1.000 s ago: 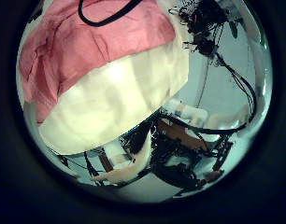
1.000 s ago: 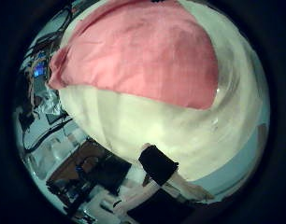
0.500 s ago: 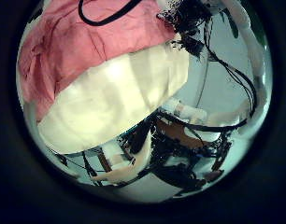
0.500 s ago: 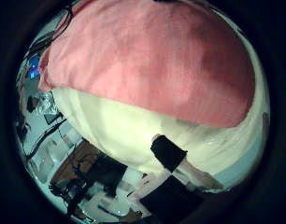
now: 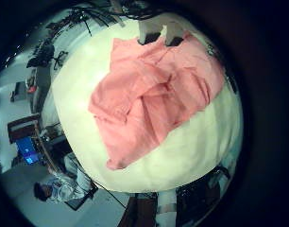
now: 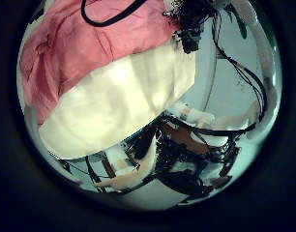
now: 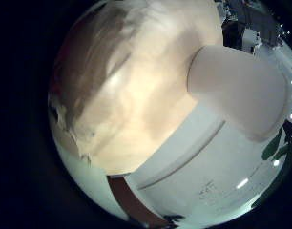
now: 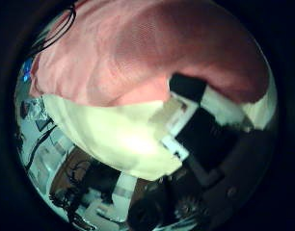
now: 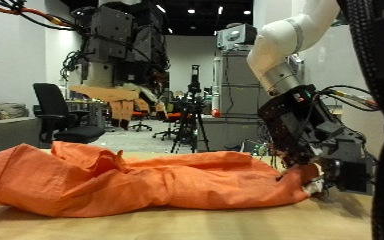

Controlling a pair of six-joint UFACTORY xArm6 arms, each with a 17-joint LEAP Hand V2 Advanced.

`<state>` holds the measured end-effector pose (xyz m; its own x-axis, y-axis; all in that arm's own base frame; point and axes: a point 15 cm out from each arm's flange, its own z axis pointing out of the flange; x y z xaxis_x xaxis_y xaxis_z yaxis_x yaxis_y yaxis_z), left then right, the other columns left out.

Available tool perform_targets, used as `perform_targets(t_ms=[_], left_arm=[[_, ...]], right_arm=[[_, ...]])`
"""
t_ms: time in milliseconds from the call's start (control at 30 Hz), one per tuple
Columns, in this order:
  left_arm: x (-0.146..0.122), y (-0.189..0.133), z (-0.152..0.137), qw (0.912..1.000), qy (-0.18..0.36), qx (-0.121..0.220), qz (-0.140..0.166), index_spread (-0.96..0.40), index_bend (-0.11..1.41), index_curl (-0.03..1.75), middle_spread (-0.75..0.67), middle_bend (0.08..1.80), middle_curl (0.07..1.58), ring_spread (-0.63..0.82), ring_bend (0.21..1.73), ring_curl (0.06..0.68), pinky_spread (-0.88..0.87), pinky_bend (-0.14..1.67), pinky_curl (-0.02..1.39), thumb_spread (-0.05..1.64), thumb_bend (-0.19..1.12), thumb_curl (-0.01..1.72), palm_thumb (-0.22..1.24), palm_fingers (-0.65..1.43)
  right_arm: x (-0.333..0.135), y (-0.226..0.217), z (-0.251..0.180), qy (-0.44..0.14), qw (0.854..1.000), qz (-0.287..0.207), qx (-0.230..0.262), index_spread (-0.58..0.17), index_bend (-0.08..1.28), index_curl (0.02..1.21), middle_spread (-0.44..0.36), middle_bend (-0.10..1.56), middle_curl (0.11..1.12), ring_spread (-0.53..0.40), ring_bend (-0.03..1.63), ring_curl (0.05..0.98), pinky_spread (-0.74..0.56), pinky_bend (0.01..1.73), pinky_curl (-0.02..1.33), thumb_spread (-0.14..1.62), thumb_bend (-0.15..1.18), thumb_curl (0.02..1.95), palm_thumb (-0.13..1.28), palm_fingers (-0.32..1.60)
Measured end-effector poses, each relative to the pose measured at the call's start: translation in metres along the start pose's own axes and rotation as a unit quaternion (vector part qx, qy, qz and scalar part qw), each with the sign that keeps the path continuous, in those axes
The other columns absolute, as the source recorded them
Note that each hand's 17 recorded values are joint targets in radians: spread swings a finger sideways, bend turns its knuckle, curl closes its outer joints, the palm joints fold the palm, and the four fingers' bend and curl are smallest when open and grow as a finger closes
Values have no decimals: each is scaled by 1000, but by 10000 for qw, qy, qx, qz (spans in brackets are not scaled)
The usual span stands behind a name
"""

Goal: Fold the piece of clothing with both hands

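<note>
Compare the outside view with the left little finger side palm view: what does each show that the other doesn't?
Only the outside view shows the garment side-on, as a low bunched heap, and the white arm rising above a hand at its end. Only the palm view shows the garment's whole crumpled outline from above, with bare table round it. Both show the orange garment lying on the table; the small dark and white parts at its edge in the palm view are probably that same hand.
</note>
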<state>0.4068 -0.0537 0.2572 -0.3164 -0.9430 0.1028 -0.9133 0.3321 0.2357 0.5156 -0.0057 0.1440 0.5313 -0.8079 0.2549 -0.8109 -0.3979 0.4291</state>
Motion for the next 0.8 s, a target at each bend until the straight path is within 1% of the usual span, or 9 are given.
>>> perform_targets(t_ms=[67,100,200,233,267,300,467,633,800], left_arm=[[0,0,-1,10000,-3,14,3,-5,139,222,445,166,183,595,393,241,510,284,320,914,-30,310,248,-90],[0,0,-1,10000,-4,18,8,-5,139,222,440,165,184,595,394,241,510,285,320,914,-30,310,248,-90],[0,1,-4,10000,-10,47,2,-5,138,221,433,167,187,594,394,239,509,287,322,912,-28,312,257,-88],[0,1,-4,10000,-18,50,2,-5,138,221,431,166,188,594,394,239,509,288,322,911,-29,312,258,-89],[0,1,-4,10000,-20,50,2,-5,137,221,430,167,189,593,397,239,509,287,322,911,-29,312,259,-87],[0,1,-5,10000,-20,50,2,-5,140,222,430,167,189,593,397,239,509,286,322,911,-30,312,259,-86],[3,1,-5,10000,-26,55,31,-5,140,222,428,167,194,591,400,238,509,284,323,912,-30,312,262,-84],[3,1,-7,10000,-34,77,34,-5,139,222,427,170,199,590,401,235,509,281,323,912,-30,312,262,-82],[3,2,-9,9999,-38,93,35,-5,142,223,427,168,202,585,400,233,509,280,323,915,-30,312,263,-82]], right_arm=[[1,0,-1,3,10000,12,13,-406,232,332,-228,490,449,-308,723,333,-391,503,274,906,-18,379,805,1124],[1,1,-2,4,10000,17,18,-417,260,356,-243,519,468,-327,746,352,-453,554,294,900,-19,382,814,1202],[4,3,-9,22,10000,45,85,-442,360,418,-264,613,514,-348,813,394,-556,637,329,891,-24,384,823,1288],[5,5,-12,27,9999,57,106,-442,453,462,-260,685,544,-339,858,416,-585,675,348,886,-22,385,833,1393],[6,7,-14,31,9999,62,123,-442,492,483,-260,715,558,-336,885,429,-603,698,357,884,-24,385,835,1367],[7,10,-18,39,9999,66,153,-433,542,505,-250,756,572,-326,903,438,-594,710,366,886,-22,387,839,1451],[12,26,-30,42,9998,89,179,-373,785,629,-206,965,653,-280,1070,509,-534,900,461,978,10,415,935,1401],[17,58,-33,-42,9998,97,166,-335,921,714,-175,1106,717,-250,1211,570,-443,1072,556,1069,68,481,1064,1278],[19,83,-33,-124,9997,-38,189,-307,1006,778,-167,1192,770,-233,1299,620,-371,1195,630,1081,87,549,1129,1173]])
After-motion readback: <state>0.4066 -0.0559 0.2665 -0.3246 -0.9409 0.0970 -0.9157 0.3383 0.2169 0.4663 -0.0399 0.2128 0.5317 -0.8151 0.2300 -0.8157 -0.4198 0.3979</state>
